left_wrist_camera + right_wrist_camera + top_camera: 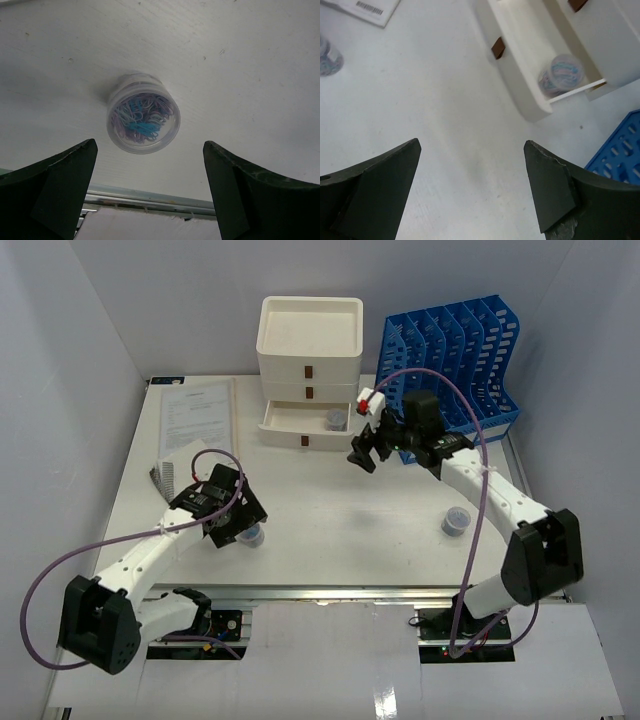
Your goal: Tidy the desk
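Note:
The desk [330,510] is a wide white tabletop with a metal rail [150,202] along its front edge. A clear tub of coloured paper clips [143,120] stands near that rail. My left gripper [150,145] hovers over the tub [252,536], open and empty. My right gripper [362,454] hangs in front of the cream drawer box [310,350]; it [472,143] is open with bare desk between the fingers. The box's bottom drawer [520,65] is pulled out with a clip tub [560,75] inside. A third tub [456,522] stands at the right.
A blue slotted file rack [450,350] stands at the back right, just behind the right arm. Printed sheets [200,412] lie at the back left, with a small grey object [165,476] beside the left arm. The two upper drawers are closed.

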`<move>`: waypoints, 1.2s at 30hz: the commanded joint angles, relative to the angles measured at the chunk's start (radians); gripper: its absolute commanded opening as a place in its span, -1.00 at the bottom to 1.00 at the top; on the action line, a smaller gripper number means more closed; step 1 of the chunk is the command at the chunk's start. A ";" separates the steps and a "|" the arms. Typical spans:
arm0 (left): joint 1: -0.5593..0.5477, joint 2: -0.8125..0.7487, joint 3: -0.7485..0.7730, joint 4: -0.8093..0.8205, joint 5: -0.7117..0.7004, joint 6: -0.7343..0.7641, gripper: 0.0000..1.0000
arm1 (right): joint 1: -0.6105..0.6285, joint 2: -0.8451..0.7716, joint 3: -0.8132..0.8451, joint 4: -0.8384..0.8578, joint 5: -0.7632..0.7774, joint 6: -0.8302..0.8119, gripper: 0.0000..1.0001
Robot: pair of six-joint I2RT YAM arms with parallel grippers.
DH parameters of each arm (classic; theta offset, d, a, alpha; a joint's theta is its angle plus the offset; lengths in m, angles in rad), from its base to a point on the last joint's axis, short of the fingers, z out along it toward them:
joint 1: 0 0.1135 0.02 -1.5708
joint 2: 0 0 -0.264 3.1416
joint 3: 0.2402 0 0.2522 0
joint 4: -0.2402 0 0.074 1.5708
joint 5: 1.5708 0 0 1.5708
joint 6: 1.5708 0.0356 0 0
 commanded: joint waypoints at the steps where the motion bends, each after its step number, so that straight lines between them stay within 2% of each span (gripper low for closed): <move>1: 0.001 0.082 0.050 0.012 0.031 0.049 0.96 | -0.053 -0.131 -0.157 -0.018 -0.143 -0.035 0.80; 5: 0.001 0.140 0.045 0.019 0.000 0.055 0.87 | -0.106 -0.222 -0.217 -0.018 -0.219 -0.026 0.80; 9: 0.000 0.168 0.041 0.036 -0.020 0.059 0.49 | -0.171 -0.292 -0.259 0.000 -0.287 -0.010 0.80; 12: 0.000 0.179 0.048 0.058 -0.016 0.063 0.29 | -0.235 -0.344 -0.311 0.047 -0.342 0.010 0.80; 16: 0.000 0.195 0.089 0.073 -0.016 0.079 -0.16 | -0.332 -0.391 -0.362 0.082 -0.428 0.028 0.80; 20: 0.000 0.183 0.179 0.156 0.060 0.155 -0.68 | -0.430 -0.432 -0.429 0.106 -0.524 0.028 0.80; 21: -0.001 0.186 0.213 0.185 0.106 0.197 -0.82 | -0.473 -0.447 -0.447 0.117 -0.552 0.029 0.80; 24: 0.001 0.246 0.372 0.260 0.193 0.241 -0.95 | -0.547 -0.453 -0.482 0.149 -0.617 0.043 0.80; 29: 0.002 0.517 0.764 0.277 0.221 0.236 -0.98 | -0.595 -0.453 -0.493 0.155 -0.659 0.046 0.80; 36: 0.004 0.896 1.236 0.243 0.155 0.203 -1.00 | -0.614 -0.478 -0.510 0.175 -0.655 0.049 0.80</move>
